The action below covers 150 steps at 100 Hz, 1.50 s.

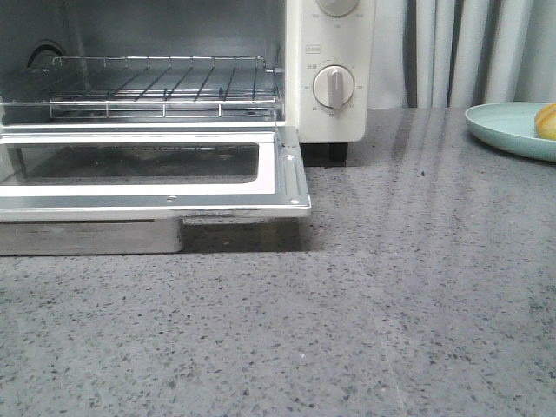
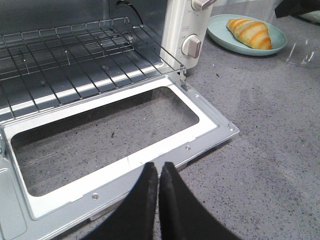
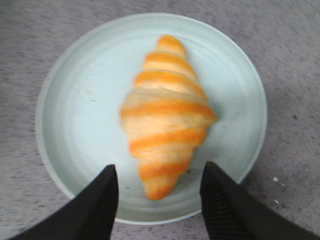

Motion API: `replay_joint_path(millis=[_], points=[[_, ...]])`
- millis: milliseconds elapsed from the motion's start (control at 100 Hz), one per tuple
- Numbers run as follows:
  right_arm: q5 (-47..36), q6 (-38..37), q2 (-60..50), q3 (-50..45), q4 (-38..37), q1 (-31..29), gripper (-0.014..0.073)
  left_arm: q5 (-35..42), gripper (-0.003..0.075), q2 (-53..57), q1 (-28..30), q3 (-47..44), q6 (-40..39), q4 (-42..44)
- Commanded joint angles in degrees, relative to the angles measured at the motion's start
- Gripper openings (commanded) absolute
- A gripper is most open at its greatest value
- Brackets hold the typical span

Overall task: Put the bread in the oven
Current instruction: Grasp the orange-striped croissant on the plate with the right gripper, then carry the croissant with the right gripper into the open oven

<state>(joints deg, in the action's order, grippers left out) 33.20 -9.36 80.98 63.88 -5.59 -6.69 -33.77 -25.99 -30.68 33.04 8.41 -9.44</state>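
The bread (image 3: 165,117), an orange and cream striped croissant, lies on a pale green plate (image 3: 70,110). It also shows in the left wrist view (image 2: 250,33) and at the right edge of the front view (image 1: 546,122). My right gripper (image 3: 159,175) is open above the plate, with one end of the bread between its fingers and apart from both. The oven (image 1: 330,69) stands at the left with its door (image 1: 287,174) folded down and its wire rack (image 1: 165,87) bare. My left gripper (image 2: 159,169) is shut and empty over the door's front edge (image 2: 150,172).
The plate (image 1: 508,126) sits at the far right of the grey speckled counter (image 1: 391,304). A metal tray (image 1: 87,236) lies under the open door. Grey curtains (image 1: 460,52) hang behind. The oven's round knobs (image 1: 334,87) face forward.
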Motion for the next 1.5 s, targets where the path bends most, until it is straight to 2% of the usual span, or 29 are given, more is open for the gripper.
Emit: replay_joint_path(millis=[0,190,570,660,710,790,910,990,1130,1230,1310,1490], points=[[-2.93,-0.35,0.37,2.03,-0.74,-0.73,0.0339,4.51,-0.0021,-0.21,-0.48,1.53,-0.04,-0.37],[-4.47,-0.35,4.7,2.03,0.9,-0.73,0.0341,7.3,-0.0021,-0.21,-0.48,1.53,-0.04,0.21],[-4.07,-0.35,11.12,2.03,0.9,-0.73,0.0335,7.1,-0.0021,-0.21,-0.48,1.53,-0.04,-0.15],[-3.6,-0.35,11.49,2.03,0.9,-0.73,0.024,6.81,-0.0021,-0.21,-0.48,1.53,-0.04,-0.55],[-3.36,-0.35,11.49,2.03,0.9,-0.73,0.0136,6.79,-0.0021,-0.21,-0.48,1.53,-0.04,-0.55],[-3.31,-0.35,11.27,2.03,0.8,-0.73,-0.008,6.79,-0.0021,-0.21,-0.48,1.53,-0.04,-0.55],[-4.73,-0.18,8.91,2.56,0.8,-0.73,-0.0069,6.69,-0.0021,-0.21,-0.48,1.53,-0.04,-0.55],[-9.06,-0.13,4.7,2.98,0.8,0.69,-0.0069,6.11,-0.0021,-0.21,-0.48,1.53,-0.04,-0.59],[-25.46,-0.13,-4.83,2.98,0.41,7.27,-0.0069,5.71,-0.0021,-0.21,-0.48,1.23,-0.04,-0.68],[-34.78,-0.13,-9.53,4.12,0.41,15.48,-0.0069,5.82,-0.0021,-0.21,-0.48,1.09,-0.04,-0.68],[-34.96,-0.13,-10.69,6.74,-0.94,22.86,-0.0069,6.2,-0.0021,-0.21,-0.48,1.09,-0.04,-0.68],[-28.49,-0.13,-8.83,11.44,-8.22,40.43,-0.0069,7.68,-0.0021,-0.21,-0.48,1.09,-0.04,-0.68]])
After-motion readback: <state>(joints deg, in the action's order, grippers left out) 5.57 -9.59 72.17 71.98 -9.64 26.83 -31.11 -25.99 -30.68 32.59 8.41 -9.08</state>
